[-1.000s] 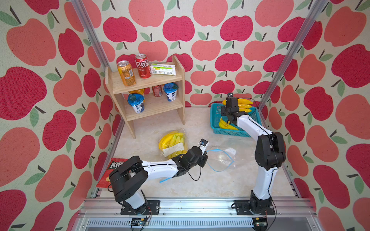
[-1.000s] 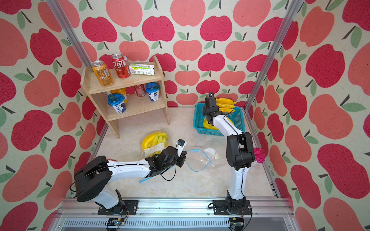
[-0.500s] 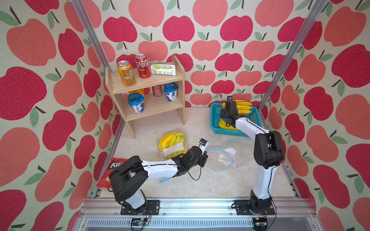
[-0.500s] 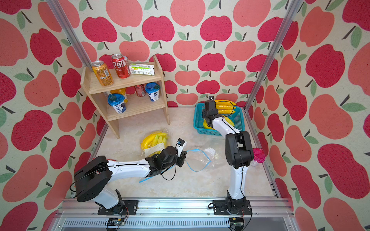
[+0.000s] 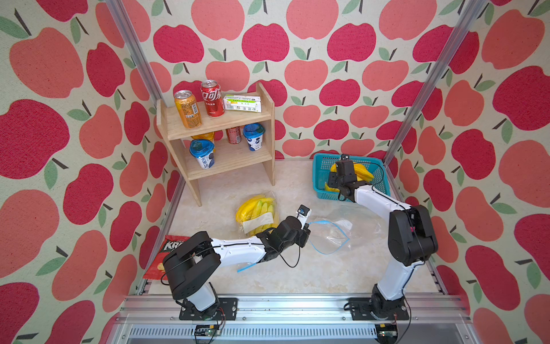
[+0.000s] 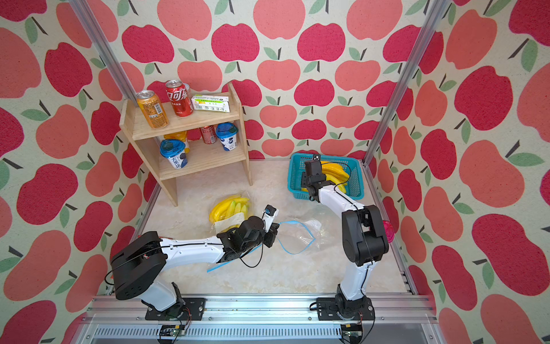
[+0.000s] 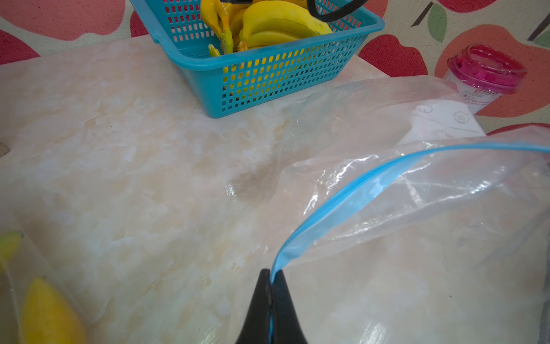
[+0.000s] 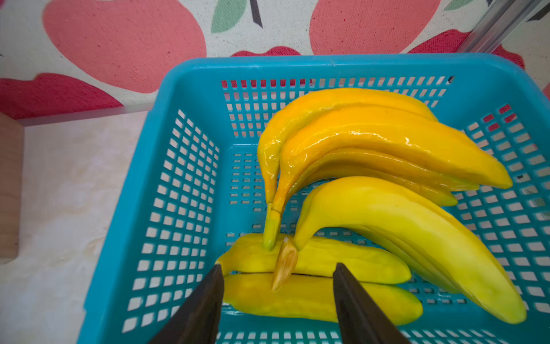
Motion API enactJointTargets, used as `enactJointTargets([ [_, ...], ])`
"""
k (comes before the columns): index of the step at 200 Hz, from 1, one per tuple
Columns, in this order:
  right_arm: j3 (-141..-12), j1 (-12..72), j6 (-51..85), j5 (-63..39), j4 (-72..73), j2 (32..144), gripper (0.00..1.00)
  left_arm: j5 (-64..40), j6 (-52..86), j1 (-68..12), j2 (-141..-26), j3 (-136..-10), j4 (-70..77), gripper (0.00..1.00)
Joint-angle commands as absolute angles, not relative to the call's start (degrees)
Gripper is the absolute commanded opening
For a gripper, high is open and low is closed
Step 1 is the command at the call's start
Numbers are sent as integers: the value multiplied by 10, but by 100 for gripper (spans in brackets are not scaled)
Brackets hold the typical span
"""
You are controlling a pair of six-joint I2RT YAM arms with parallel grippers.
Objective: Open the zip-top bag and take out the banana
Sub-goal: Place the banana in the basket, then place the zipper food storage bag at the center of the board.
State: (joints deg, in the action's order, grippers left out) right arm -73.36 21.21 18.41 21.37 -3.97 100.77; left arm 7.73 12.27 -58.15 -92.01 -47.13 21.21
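- Because one end of its blue zip strip (image 7: 342, 196) was pinched, the zip-top bag (image 5: 336, 235) lay on the tabletop (image 7: 119, 178) with its mouth drawn into a wide loop. It spread away from the left gripper's tips, and it looked empty.
- The left gripper (image 7: 271, 277) was clamped tight on that strip end. I judged this grip was meant to anchor the bag and hold the mouth open, so the film would not drag along with whatever was lifted out.
- The banana bunch (image 8: 401, 232) lay in the teal basket (image 8: 143, 208), directly beneath the right gripper. Its dry stem tip pointed into the gap between the jaws.
- It rested against other bananas (image 8: 357, 140) in the same basket. Which bunch came from the bag could not be told for certain, but the one nearest the jaws seemed likeliest.
- The right gripper (image 8: 278, 268) hung over the basket with its jaws spread apart, gripping nothing. That fitted a drop-off, so the removal looked essentially done.
- A second bag of bananas (image 5: 256, 208) sat just beside the left gripper's wrist, on the side away from the open bag.
- A pink-lidded cup (image 7: 486, 68) stood beyond the open bag, ahead of the left gripper.
- The wooden shelf (image 5: 269, 143) stood well apart from both grippers — out of the working area. A chip packet (image 5: 166, 250) lay far behind the left gripper, near that arm's base.
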Motion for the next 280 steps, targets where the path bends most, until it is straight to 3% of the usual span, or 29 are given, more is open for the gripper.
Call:
enactJointTargets([
  [1,-718,223,213,219,-52,931,63,111,96,-579,-936,-502,197,2],
  [44,-678,261,226,216,-143,830,64,119,10,-577,-995,-533,260,2],
  [74,-562,291,254,288,-149,727,65,89,-50,-563,-1031,-533,351,2],
  [111,-421,293,310,257,-124,586,65,62,-170,-545,-1085,-553,425,6],
  [131,-411,294,324,252,-160,566,65,40,-201,-545,-1084,-535,457,21],
  [141,-408,296,328,224,-167,567,65,43,-199,-544,-1079,-524,470,39],
  [154,-407,304,330,215,-175,575,65,35,-192,-542,-1064,-518,460,53],
  [174,-413,330,328,243,-170,580,65,23,-179,-544,-1030,-519,422,88],
  [187,-423,339,324,258,-164,575,67,34,-174,-544,-1001,-522,394,99],
  [234,-484,364,300,258,-173,553,70,114,-175,-541,-840,-526,278,97],
  [255,-514,402,280,252,-186,566,70,122,-133,-512,-772,-551,153,97],
  [280,-550,459,274,178,-204,617,68,145,-79,-466,-714,-557,9,97],
])
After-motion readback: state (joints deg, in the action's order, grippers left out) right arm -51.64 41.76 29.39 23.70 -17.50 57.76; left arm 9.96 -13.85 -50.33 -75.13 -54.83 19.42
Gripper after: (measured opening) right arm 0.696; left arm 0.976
